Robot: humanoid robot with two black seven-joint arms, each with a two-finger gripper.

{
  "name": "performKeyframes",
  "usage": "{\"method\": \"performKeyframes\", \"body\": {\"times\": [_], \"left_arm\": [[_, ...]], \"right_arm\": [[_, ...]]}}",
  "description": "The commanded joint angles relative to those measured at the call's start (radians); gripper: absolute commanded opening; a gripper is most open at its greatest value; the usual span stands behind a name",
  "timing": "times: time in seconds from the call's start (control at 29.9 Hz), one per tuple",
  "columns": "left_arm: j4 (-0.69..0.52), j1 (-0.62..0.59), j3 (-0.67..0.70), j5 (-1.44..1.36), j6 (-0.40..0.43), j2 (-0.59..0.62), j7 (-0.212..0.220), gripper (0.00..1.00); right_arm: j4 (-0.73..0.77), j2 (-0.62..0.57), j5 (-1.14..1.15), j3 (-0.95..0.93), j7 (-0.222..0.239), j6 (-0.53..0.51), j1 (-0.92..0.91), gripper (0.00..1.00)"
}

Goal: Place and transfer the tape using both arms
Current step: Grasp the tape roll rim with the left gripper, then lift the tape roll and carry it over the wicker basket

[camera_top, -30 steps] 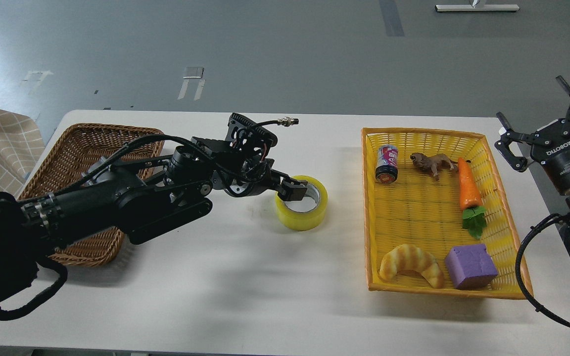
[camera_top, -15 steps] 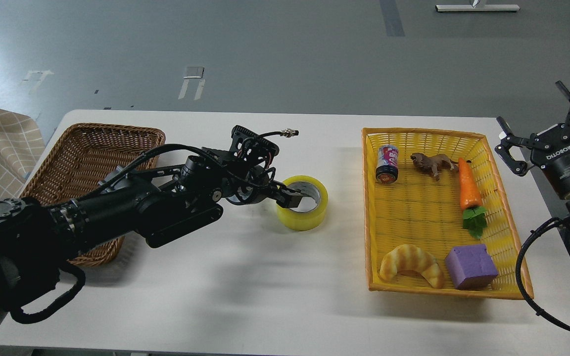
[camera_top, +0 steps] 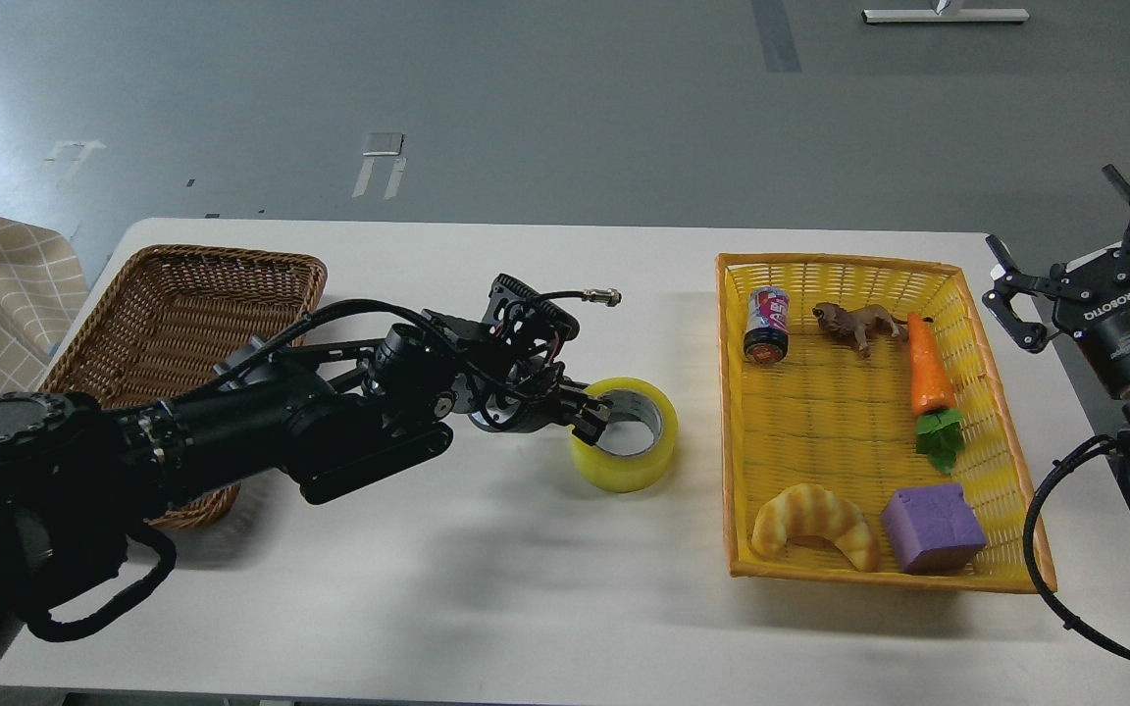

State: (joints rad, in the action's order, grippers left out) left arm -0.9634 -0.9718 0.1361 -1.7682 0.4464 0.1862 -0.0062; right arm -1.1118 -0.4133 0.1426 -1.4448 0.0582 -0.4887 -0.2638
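Note:
The tape (camera_top: 640,467), a wide yellow roll with a grey-white core, is level, at the middle of the white table (camera_top: 487,608), just left of the yellow basket (camera_top: 740,412). My left gripper (camera_top: 592,415) reaches in from the left and is shut on the roll's left wall, with one finger inside the core. I cannot tell whether the roll rests on the table or hangs just above it. My right gripper (camera_top: 1055,221) is open and empty. It is held up beyond the table's right edge, to the right of the yellow basket.
The yellow basket holds a small can (camera_top: 767,325), a toy lion (camera_top: 859,323), a carrot (camera_top: 928,368), a croissant (camera_top: 813,525) and a purple block (camera_top: 933,527). A brown wicker basket (camera_top: 173,304) stands at the table's left, partly under my left arm.
My left gripper has moved right and toward the table's front, and the tape has moved with it, closer to the yellow basket. The right gripper has barely shifted.

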Motion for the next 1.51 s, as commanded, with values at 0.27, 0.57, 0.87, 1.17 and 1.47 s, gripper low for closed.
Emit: {"method": "performKeyframes", "body": {"times": [0.27, 0.57, 0.87, 1.17, 1.47], "left_arm": [[0.008, -0.079, 0.007, 0.012, -0.009, 0.1, -0.015, 0.0], [-0.003, -0.263, 0.0, 0.136, -0.008, 0.354, -0.122, 0.0], [0.02, -0.251, -0.029, 0.116, -0.011, 0.606, -0.268, 0.0], [0.078, -0.234, -0.186, 0.116, -0.096, 0.746, -0.354, 0.0], [0.098, -0.093, -0.239, 0.135, -0.204, 0.848, -0.374, 0.0]], "right_arm": [[0.003, 0.008, 0.0, -0.002, 0.0, 0.0, 0.0, 1.0], [0.003, 0.01, 0.0, 0.0, 0.0, 0.0, 0.0, 1.0], [0.003, 0.016, 0.0, 0.0, 0.0, 0.0, 0.003, 1.0], [0.003, 0.018, 0.0, 0.0, -0.001, 0.0, 0.014, 1.0], [0.003, 0.042, 0.0, 0.001, 0.0, 0.0, 0.014, 1.0]]}}
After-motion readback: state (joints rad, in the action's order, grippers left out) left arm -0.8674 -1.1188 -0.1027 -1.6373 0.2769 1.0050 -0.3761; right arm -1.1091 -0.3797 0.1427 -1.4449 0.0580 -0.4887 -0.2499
